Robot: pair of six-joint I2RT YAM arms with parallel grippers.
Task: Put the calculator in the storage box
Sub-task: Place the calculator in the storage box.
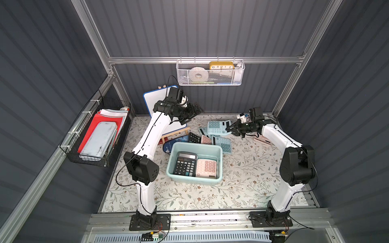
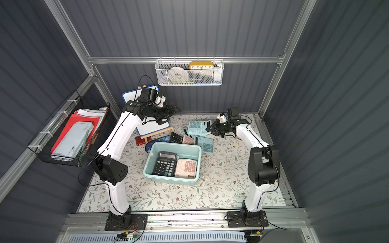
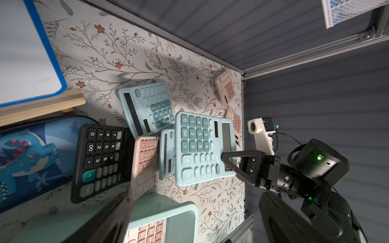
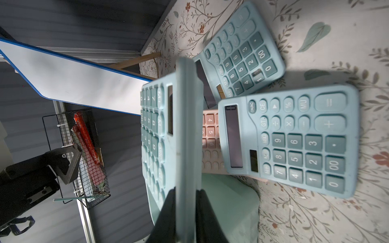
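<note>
The mint-teal storage box (image 1: pixel 194 145) (image 2: pixel 174 144) sits mid-table and holds a black calculator (image 1: pixel 185 164) and a pink calculator (image 1: pixel 206 168) side by side. My right gripper (image 1: pixel 228 128) (image 2: pixel 208 128) (image 4: pixel 186 210) is shut on the display end of a light blue calculator (image 1: pixel 216 127) (image 3: pixel 200 147) (image 4: pixel 185 126), held off the table behind the box. Raised near the back wall, my left gripper (image 1: pixel 194 110) (image 2: pixel 171 109) (image 3: pixel 194 195) is open and holds nothing; the box's corner (image 3: pixel 168 208) lies below it.
Loose calculators lie behind the box: two blue (image 1: pixel 224 144) (image 1: pixel 202 130), a black (image 1: pixel 193 137), a pink (image 1: pixel 205 140), two more pink (image 1: pixel 262 141) at right. A whiteboard on a wooden easel (image 1: pixel 156 98), a dinosaur pencil case (image 1: pixel 174 143), a white mesh basket (image 1: pixel 210 72), a black wire basket (image 1: pixel 74 156).
</note>
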